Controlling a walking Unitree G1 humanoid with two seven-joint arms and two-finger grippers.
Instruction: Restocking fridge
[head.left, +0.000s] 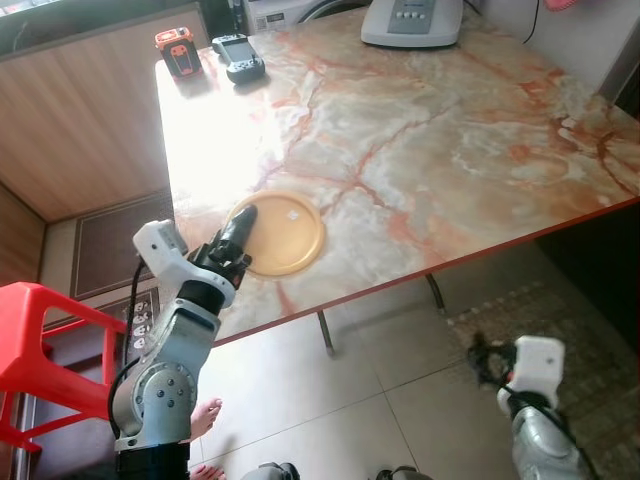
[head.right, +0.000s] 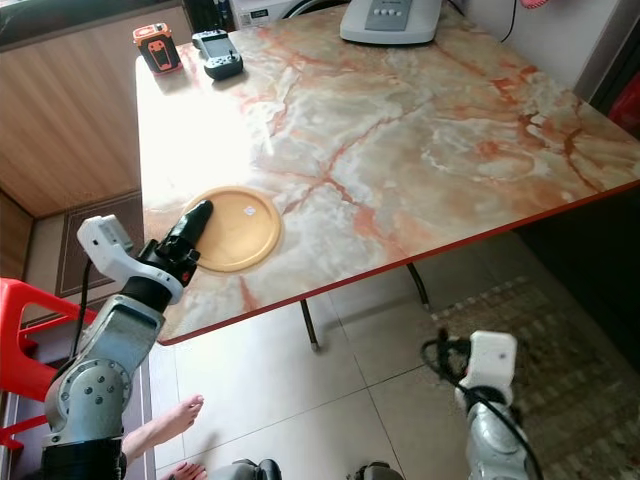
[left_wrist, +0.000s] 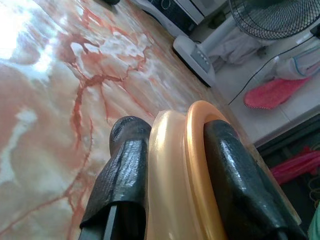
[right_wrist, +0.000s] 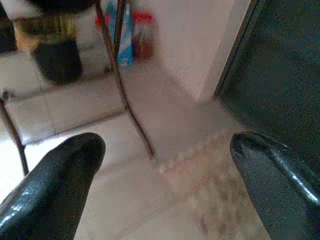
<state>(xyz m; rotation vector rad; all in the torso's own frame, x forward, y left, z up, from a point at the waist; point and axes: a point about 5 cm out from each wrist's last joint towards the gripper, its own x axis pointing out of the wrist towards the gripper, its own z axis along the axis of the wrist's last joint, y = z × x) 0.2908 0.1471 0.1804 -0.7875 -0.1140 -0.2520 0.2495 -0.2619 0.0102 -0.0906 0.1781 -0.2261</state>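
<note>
Gripping the rim of the yellow plate (head.left: 283, 235) near the front-left edge of the marble desk (head.left: 430, 140), the left end effector (head.left: 238, 232) has its fingers (left_wrist: 122, 170) pinched on either side of the lip. The plate is already lifted off the desk; next it must be kept level and carried off. The right end effector (right_wrist: 165, 165) hangs spread above the floor (head.left: 400, 380).

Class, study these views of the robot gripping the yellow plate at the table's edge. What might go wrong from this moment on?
1. The left gripper pinches only the rim of the yellow plate, so the plate may tilt or slip when carried.
2. The plate is held in the air near the marble table's edge; a slip could drop it to the tiled floor.
3. A person's bare foot is close below and could be struck.
</note>
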